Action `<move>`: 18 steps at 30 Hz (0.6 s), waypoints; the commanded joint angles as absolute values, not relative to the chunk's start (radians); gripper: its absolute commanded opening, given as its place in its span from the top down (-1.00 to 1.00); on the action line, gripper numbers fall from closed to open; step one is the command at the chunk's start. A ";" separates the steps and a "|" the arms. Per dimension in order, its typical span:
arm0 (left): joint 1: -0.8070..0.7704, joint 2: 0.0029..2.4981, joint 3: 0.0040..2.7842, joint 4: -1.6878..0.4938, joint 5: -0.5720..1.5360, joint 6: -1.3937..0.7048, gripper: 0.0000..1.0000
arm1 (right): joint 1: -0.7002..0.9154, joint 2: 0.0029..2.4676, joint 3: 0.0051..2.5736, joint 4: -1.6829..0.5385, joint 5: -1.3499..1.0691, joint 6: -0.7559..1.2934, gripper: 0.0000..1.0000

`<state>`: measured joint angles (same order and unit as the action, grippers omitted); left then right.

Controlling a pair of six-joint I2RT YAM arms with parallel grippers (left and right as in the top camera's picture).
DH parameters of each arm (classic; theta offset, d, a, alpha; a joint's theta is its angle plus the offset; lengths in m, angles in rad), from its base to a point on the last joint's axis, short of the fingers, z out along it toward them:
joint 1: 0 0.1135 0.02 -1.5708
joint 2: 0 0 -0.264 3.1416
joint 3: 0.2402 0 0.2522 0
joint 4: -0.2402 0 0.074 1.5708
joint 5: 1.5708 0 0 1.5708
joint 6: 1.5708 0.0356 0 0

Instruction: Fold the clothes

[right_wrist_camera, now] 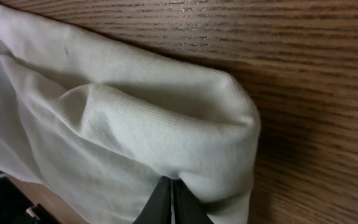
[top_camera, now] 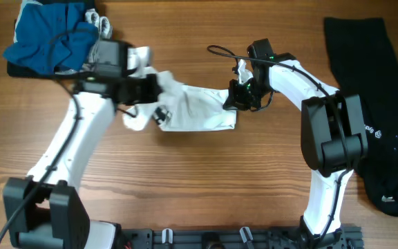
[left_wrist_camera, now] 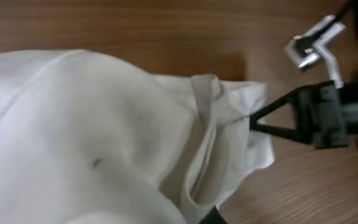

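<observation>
A brown wood-grain table (top_camera: 206, 187) fills the overhead view. At its centre lies the soft white T-shirt (top_camera: 199, 104), bunched into a rough band running left to right and stretched between the two arms. The left gripper (top_camera: 149, 86) is buried in the crumpled left end with its jaws closed on the cloth. The right gripper (top_camera: 235, 97) pinches the right end shut.

Far left, a loose heap of blue fabric clothing (top_camera: 47, 34) sits unsorted. At the right edge a long black garment with a small white logo (top_camera: 375, 90) lies spread flat, well apart from the shirt.

Judging by this, the folding of the shirt is well along. The shirt is already a narrow band, though no neat stack exists anywhere, and the blue and black pieces look untouched.

The right wrist view shows what the overhead cannot: the two fingertips (right_wrist_camera: 171, 196) meet tightly on a doubled, rounded edge of the ribbed cloth (right_wrist_camera: 154, 124). The left wrist view shows the shirt (left_wrist_camera: 92, 124) draping close under the camera, with a hem strip running down it. It also shows the right gripper (left_wrist_camera: 253, 121) nipping a far corner. The left arm's own jaws are almost hidden by fabric there.
</observation>
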<state>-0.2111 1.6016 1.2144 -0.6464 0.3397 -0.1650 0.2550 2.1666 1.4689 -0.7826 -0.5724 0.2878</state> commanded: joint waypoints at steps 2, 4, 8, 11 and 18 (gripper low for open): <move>-0.368 1.651 1.217 -0.543 0.260 -0.276 0.92 | 0.278 2.252 1.444 -0.774 -0.511 0.296 0.91; -0.403 1.678 1.217 -0.523 0.260 -0.296 0.92 | 0.278 2.252 1.444 -0.773 -0.518 0.295 0.91; -0.468 1.765 1.217 -0.469 0.260 -0.330 0.92 | 0.278 2.252 1.444 -0.767 -0.525 0.296 0.91; -0.489 1.790 1.217 -0.419 0.262 -0.358 0.92 | 0.278 2.252 1.444 -0.766 -0.525 0.296 0.91; -0.495 1.804 1.217 -0.386 0.261 -0.380 0.92 | 0.239 2.189 1.489 -0.743 -0.633 0.323 0.91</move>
